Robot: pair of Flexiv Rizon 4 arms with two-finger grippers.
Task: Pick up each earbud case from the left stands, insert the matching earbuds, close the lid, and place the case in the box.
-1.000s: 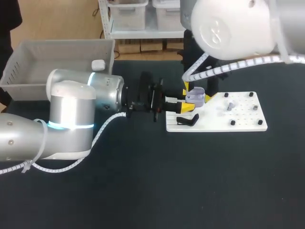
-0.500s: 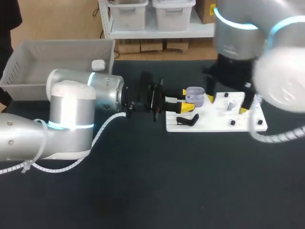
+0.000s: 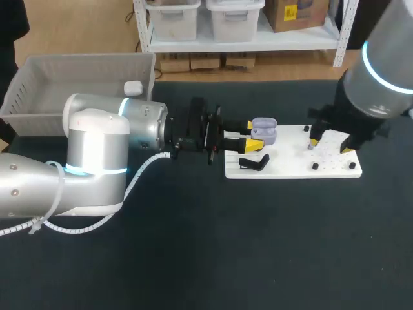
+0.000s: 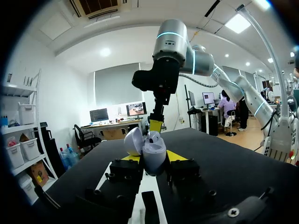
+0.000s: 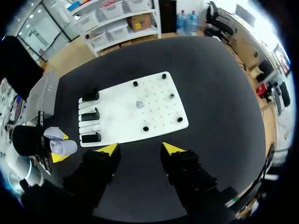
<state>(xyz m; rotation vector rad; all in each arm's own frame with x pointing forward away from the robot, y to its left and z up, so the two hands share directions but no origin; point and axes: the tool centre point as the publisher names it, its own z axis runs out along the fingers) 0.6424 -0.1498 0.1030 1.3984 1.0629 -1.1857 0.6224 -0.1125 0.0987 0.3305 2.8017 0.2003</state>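
My left gripper (image 3: 253, 135) is shut on a lavender earbud case (image 3: 263, 130) and holds it above the left end of the white board (image 3: 293, 169). In the left wrist view the case (image 4: 152, 150) stands with its lid open between the yellow tips of that gripper (image 4: 153, 157). My right gripper (image 3: 330, 144) hangs open and empty over the board's right part. A small grey earbud (image 5: 139, 103) lies on the board (image 5: 159, 122) ahead of my right gripper (image 5: 140, 149). The case (image 5: 59, 143) shows off to one side there.
A black stand (image 3: 253, 163) sits at the board's left end; the right wrist view shows three in a row (image 5: 90, 113). Black pegs (image 3: 315, 166) dot the board. A grey bin (image 3: 39, 97) at the back left holds a white case (image 3: 133, 88).
My right arm has drawn back from the held case and swung right, over the board's right half. My left arm and the case have stayed put.
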